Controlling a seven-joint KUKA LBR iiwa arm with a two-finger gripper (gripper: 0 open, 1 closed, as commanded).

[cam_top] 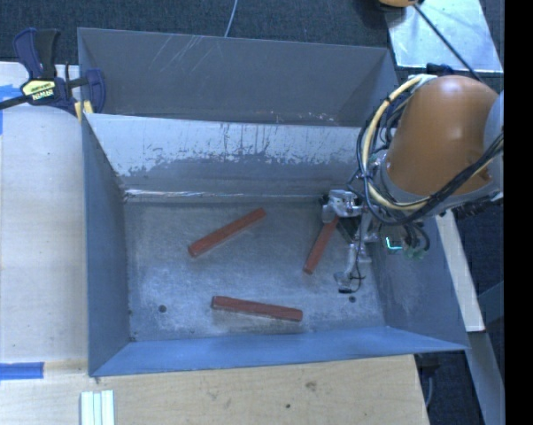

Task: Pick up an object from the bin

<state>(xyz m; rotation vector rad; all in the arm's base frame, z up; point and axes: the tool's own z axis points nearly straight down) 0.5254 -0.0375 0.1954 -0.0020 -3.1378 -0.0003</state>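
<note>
My gripper (351,268) hangs low at the right end of the bin floor, close to the right wall. Just to its left lies a short reddish-brown stick (320,248), tilted steeply, its upper end close under the gripper's body. It lies beside the gripper, and I cannot tell whether they touch. A longer reddish-brown stick (227,233) lies at a slant in the middle of the floor. A third reddish-brown stick (257,308) lies almost level near the front wall.
The arm with its orange dome and bundle of cables hangs over the bin's right rim. The sloping bin walls close in on the gripper from the right and the front.
</note>
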